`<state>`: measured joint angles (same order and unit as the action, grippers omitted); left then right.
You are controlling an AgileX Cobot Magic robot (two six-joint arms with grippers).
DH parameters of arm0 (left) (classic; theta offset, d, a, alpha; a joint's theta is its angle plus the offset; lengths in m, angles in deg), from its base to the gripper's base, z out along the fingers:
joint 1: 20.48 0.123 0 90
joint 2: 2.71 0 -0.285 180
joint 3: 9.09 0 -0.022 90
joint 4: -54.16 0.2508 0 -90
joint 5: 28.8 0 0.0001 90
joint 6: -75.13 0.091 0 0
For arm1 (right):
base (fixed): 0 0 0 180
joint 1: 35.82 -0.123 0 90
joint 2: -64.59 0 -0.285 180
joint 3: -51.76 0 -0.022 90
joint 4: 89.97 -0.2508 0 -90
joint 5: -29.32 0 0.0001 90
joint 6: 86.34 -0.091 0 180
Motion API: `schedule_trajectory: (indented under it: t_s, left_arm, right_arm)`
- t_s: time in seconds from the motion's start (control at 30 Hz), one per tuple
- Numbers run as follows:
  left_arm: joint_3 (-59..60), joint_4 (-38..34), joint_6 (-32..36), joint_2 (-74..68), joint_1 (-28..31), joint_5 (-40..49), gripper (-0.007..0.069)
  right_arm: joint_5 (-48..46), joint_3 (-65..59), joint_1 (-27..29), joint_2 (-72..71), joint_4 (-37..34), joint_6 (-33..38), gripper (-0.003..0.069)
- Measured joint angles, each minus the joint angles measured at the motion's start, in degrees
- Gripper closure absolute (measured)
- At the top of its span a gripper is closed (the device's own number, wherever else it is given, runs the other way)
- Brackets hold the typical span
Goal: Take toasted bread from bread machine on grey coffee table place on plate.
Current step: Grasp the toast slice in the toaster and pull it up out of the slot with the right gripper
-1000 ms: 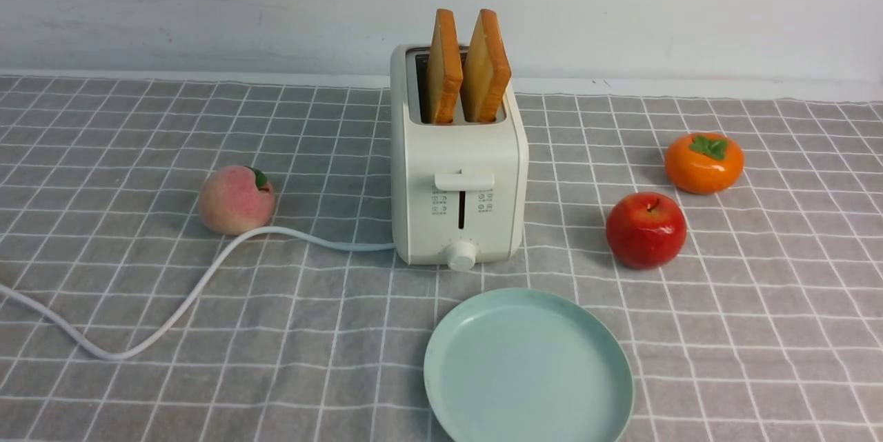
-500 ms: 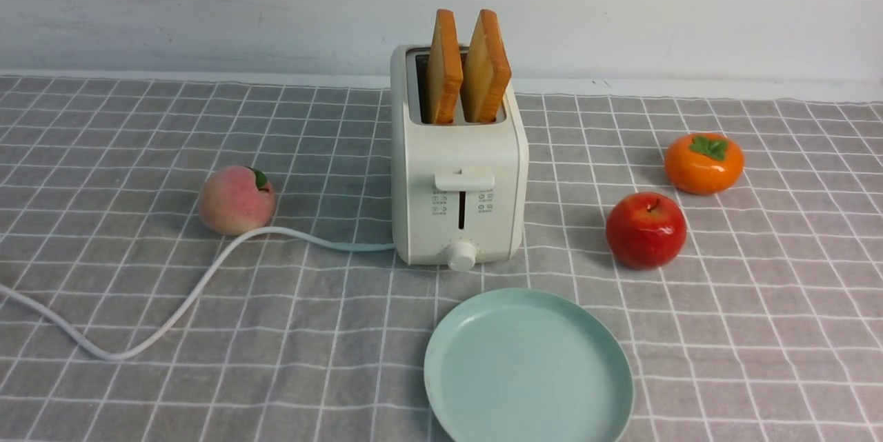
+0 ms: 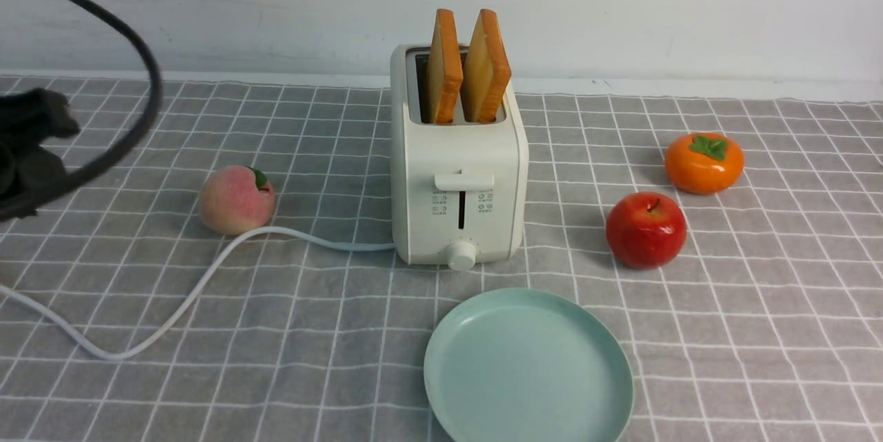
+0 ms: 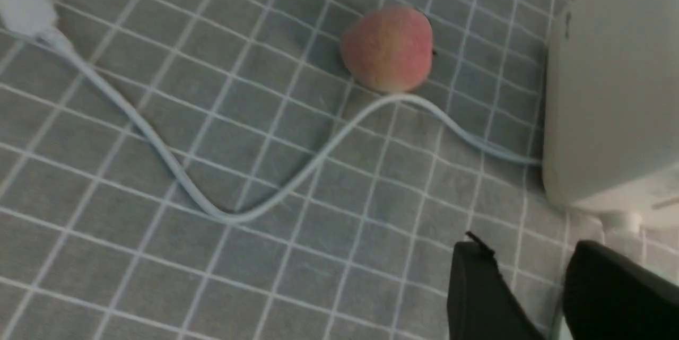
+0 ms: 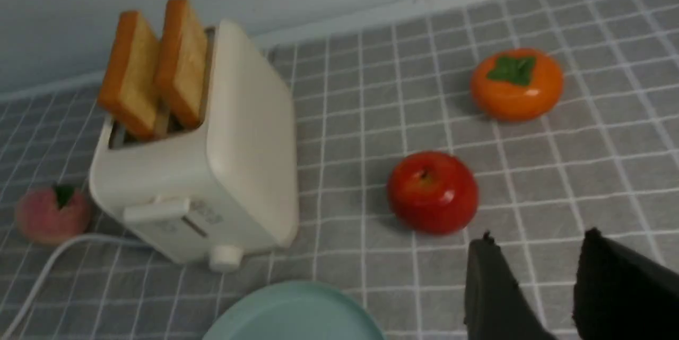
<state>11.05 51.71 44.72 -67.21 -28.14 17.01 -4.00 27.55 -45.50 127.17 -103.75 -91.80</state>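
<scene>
Toasted bread (image 3: 486, 69) in bread machine (image 3: 414, 187) — left gripper (image 4: 526, 258) well apart, empty

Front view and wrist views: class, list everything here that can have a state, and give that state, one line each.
toasted bread, two slices standing in the slots, sticking out.
bread machine, upright, lever raised.
plate, empty.
left gripper, open, holding nothing.
right gripper, open, holding nothing.
cord, lying slack on the grey coffee table.
</scene>
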Motion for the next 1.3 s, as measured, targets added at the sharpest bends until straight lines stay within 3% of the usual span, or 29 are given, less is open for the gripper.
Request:
schedule_trajectory:
  t_s: [0.07,0.13,0.17,0.27,0.37,0.6,0.73,1.2,1.3]
  left_arm:
    - [0.00,-5.31,4.77,-0.55,0.00,0.00,0.0386]
    - [0.00,-14.81,13.99,-0.89,-0.03,-0.05,0.0386]
    - [0.00,-15.46,13.99,-0.89,-0.03,-0.05,0.0386]
    - [0.00,-24.00,24.89,-1.00,-0.08,-0.32,0.0386]
    - [-0.02,-28.35,31.57,-1.00,-0.89,-0.37,0.0386]
    - [-0.02,-27.21,35.17,-1.00,-9.26,-1.08,0.0386]
    - [-0.02,-22.53,35.44,-1.00,-14.25,-2.47,0.0386]
    - [-0.06,-20.72,35.44,-1.00,-14.93,-3.42,0.0386]
    - [-0.06,-20.72,35.44,-1.00,-14.93,-3.42,0.0386]
  right_arm:
    - [-0.87,1.26,-2.27,4.02,-3.67,3.61,0.0419]
    - [-1.16,5.62,-5.53,11.90,-9.76,9.84,0.0419]
    - [-1.16,5.62,-5.69,12.50,-10.16,10.25,0.0419]
    - [-1.09,14.59,-7.03,22.15,-15.87,14.52,0.0404]
    - [-1.17,24.40,-7.18,32.37,-20.07,15.85,0.0369]
    - [-3.47,41.84,-7.18,47.08,-21.38,16.49,0.0270]
    - [-5.51,49.15,-7.36,54.02,-21.42,16.49,0.0243]
    - [1.38,52.60,-9.02,60.28,-21.49,16.54,0.0244]
    - [2.44,52.60,-9.02,61.09,-22.06,16.54,0.0289]
